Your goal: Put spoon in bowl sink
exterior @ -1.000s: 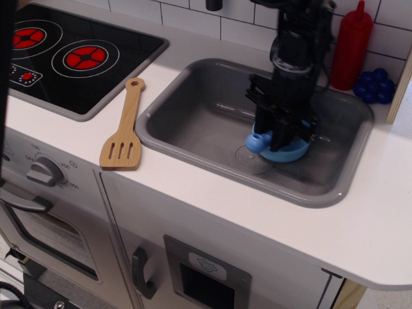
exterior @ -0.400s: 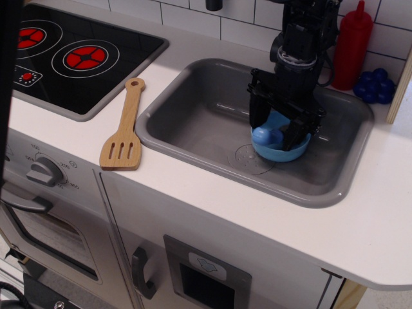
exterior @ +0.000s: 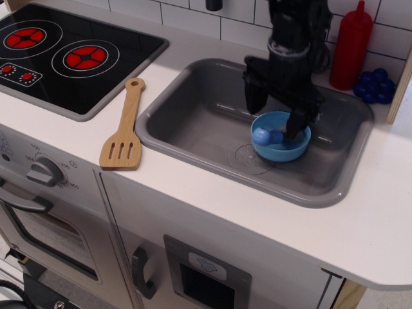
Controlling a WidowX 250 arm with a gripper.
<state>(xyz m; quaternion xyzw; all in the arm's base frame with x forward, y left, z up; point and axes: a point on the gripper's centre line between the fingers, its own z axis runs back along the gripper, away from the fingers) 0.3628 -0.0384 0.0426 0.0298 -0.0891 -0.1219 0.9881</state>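
The light-blue bowl (exterior: pixel 281 149) stands in the grey sink (exterior: pixel 193 122), right of the round drain mark. The spoon (exterior: pixel 265 136) lies in the bowl at its left rim; only a rounded blue part of it shows. My black gripper (exterior: pixel 275 111) hangs above the bowl's far side, open and empty, with one finger left of the bowl and the other over its right rim.
A wooden slotted spatula (exterior: pixel 124 132) lies on the white counter left of the sink. The black stovetop (exterior: pixel 71 55) with red rings is at the far left. A red bottle (exterior: pixel 351 46) and blue grapes (exterior: pixel 373 85) stand behind the sink's right corner.
The gripper has let go of the spoon, opened and risen above the bowl. The spoon now rests in the bowl.
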